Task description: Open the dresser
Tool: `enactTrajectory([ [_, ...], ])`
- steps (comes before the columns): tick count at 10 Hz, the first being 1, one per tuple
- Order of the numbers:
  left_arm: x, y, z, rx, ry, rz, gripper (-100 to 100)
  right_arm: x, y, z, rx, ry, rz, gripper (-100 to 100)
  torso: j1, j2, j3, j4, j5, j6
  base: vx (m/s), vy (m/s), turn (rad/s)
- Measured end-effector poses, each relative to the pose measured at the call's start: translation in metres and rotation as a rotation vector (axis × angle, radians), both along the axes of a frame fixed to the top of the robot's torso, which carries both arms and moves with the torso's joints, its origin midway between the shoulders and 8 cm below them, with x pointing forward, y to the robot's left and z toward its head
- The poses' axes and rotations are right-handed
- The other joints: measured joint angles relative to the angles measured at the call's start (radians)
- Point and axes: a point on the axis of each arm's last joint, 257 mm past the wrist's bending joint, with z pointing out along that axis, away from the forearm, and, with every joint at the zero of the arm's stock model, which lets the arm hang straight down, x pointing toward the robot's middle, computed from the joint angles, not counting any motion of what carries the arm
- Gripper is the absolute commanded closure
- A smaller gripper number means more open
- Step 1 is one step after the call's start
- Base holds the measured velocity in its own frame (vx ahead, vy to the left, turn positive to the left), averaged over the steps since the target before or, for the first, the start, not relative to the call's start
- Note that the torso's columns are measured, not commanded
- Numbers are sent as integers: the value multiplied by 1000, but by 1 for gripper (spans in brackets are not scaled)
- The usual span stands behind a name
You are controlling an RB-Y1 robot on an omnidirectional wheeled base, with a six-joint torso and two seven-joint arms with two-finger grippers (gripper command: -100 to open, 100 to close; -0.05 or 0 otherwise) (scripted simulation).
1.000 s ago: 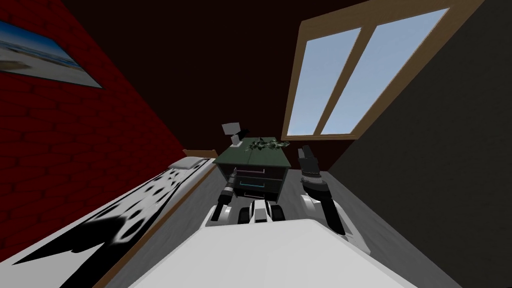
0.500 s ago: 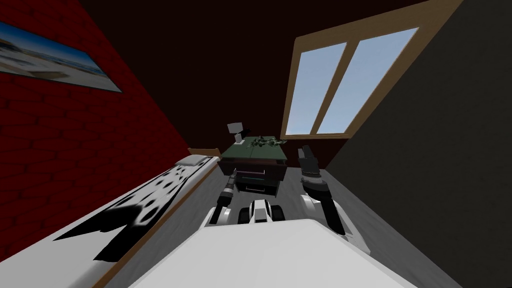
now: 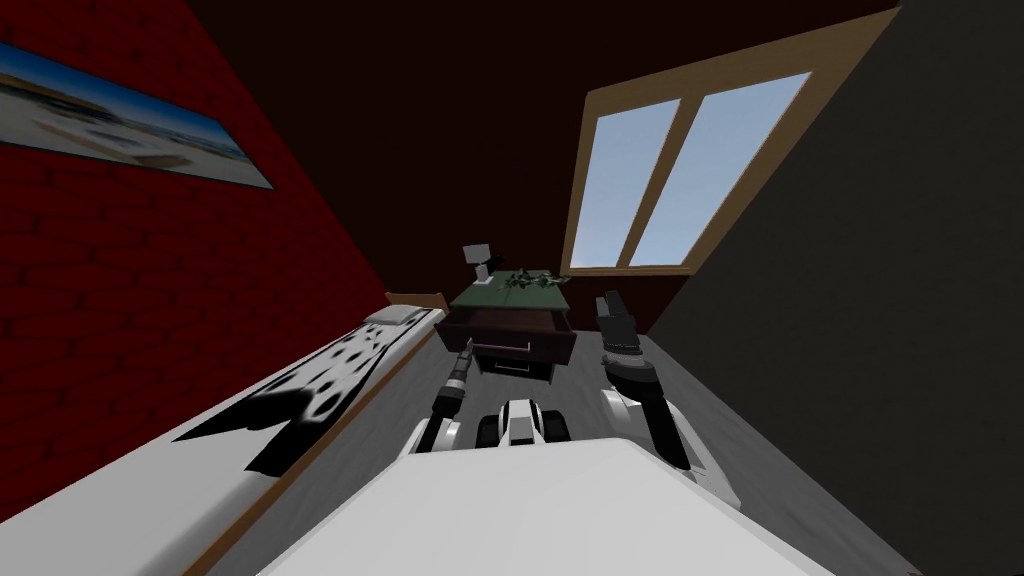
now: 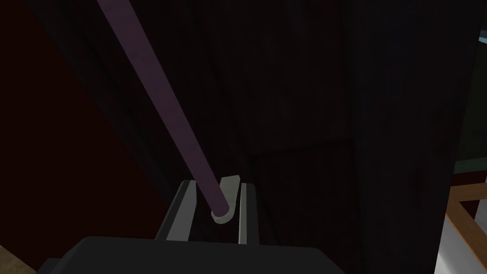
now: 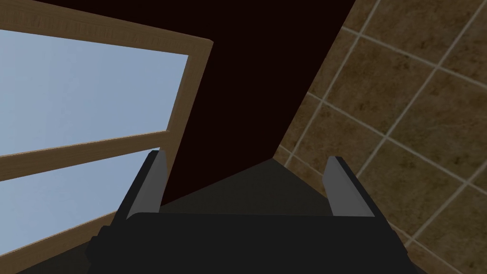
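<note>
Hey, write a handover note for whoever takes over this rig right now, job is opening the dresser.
Left gripper: shut on the drawer handle, a purple bar, near its end.
Right gripper: open, empty, raised to the right of the dresser.
The dresser stands ahead beside the bed; its top drawer is pulled well out.
Done: handle gripped, drawer open.
Left: perhaps pull a little further, then release the handle and back the arm away.

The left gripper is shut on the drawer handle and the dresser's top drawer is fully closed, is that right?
No. The left gripper is shut on the drawer handle, but the top drawer of the dresser is pulled out, not closed; the head view shows its open inside.
</note>
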Motion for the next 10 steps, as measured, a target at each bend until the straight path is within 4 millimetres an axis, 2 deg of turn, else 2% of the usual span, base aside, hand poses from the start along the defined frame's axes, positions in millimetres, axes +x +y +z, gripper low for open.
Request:
enactTrajectory([
  [3, -6, -2, 3, -1, -6, -8, 100, 0, 0, 0, 0, 0, 0, 0, 3, 7, 4, 0, 2, -1, -195, 45, 22],
  [4, -9, -3, 2, -1, -5, -12, -100, 0, 0, 0, 0, 0, 0, 0, 4, 7, 4, 0, 1, -1, -101, 25, -9],
  [7, -10, -1, 14, 1, 0, -9, -100, 0, 0, 0, 0, 0, 0, 0, -1, -4, -3, -1, 0, 0, 28, -12, -2],
  [10, -10, 0, 33, 2, -8, -9, -100, 0, 0, 0, 0, 0, 0, 0, 2, 7, 4, 1, 1, -1, 15, -5, -5],
])
